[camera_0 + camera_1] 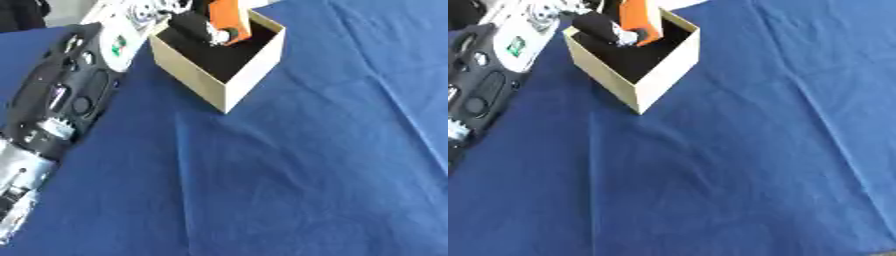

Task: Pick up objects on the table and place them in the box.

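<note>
Over the box (249, 70), left hand (194, 25) grips an orange object (229, 17)

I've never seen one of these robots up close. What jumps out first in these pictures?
First, the open tan cardboard box near the top on the wrinkled blue tablecloth, with a bright orange object held over its dark inside. Next, the robot's big black and silver left arm, stretching from the lower left edge up to the box. Its hand is at the orange object, though the fingers are unclear.

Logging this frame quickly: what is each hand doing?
Left hand: over the box, on an orange object; fingers cannot be told.
Right hand: not in view.
</note>
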`<state>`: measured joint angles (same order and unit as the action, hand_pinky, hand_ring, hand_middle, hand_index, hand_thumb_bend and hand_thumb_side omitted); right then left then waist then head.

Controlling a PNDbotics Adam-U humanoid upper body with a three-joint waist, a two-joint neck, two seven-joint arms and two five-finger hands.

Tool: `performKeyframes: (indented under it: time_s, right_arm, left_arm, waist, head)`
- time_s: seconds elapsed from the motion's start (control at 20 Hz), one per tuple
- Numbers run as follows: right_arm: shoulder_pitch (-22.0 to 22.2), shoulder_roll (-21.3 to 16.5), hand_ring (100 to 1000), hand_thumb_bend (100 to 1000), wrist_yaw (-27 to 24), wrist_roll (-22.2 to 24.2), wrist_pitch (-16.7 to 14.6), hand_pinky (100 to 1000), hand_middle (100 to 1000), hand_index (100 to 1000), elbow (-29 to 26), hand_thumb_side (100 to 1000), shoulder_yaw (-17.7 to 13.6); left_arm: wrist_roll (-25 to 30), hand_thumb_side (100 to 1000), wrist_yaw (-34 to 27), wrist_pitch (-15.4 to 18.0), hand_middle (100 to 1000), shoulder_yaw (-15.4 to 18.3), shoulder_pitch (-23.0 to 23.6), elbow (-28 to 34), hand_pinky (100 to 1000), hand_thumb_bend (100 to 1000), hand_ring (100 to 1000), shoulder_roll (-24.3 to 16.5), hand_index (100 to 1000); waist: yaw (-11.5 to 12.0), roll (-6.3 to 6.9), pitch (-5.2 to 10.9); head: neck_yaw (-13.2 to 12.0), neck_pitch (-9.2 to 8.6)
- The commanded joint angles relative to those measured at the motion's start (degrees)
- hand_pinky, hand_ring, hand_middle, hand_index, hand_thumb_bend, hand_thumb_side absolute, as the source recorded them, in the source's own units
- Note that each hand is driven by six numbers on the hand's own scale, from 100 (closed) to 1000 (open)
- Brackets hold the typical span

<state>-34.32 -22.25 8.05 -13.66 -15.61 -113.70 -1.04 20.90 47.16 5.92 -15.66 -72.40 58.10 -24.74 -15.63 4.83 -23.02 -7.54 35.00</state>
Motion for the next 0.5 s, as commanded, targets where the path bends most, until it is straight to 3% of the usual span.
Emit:
performKeyframes:
  time_s: [0.05,0.2,0.25,0.4,0.5]
  right_arm:
    - [-0.98,-0.43,684,100,-0.39,0.03,-0.12,775,615,752,-0.89,810,-0.24]
    - [-1.06,-0.35,683,100,-0.44,0.03,-0.13,774,614,751,-0.89,811,-0.25]
    - [-1.07,-0.32,683,100,-0.45,0.03,-0.11,774,614,751,-0.89,811,-0.26]
    - [-1.05,-0.28,682,100,-0.45,-0.04,-0.07,774,613,751,-0.89,811,-0.33]
    - [-0.95,-0.26,681,100,-0.43,-0.13,0.1,773,612,750,-0.89,811,-0.4]
  left_arm:
    - [-2.08,433,2.56,0.48,323,1.12,-1.33,-0.79,225,100,386,-0.37,442]
    - [-3.05,383,3.61,1.01,333,1.77,-1.22,-2.3,240,100,395,0.11,452]
    - [-3.26,317,3.67,1.38,363,2.01,-1.19,-2.8,285,100,428,0.3,480]
    - [-3.14,292,3.51,2.96,407,2.54,-1.12,-4.11,324,100,459,0.55,516]
    - [-2.53,332,3.79,4.14,509,2.65,-1.16,-4.59,391,122,519,0.48,635]
  waist:
    - [-0.14,-0.34,1.12]
    - [-0.46,-0.27,0.85]
    - [-0.61,-0.23,0.73]
    - [-0.94,-0.08,0.52]
    - [-1.07,0.04,0.39]
  head:
    - [-0.32,-0.89]
    - [-0.38,-1.2]
    - [-0.45,-1.35]
    - [-0.57,-1.59]
    - [-0.56,-1.6]
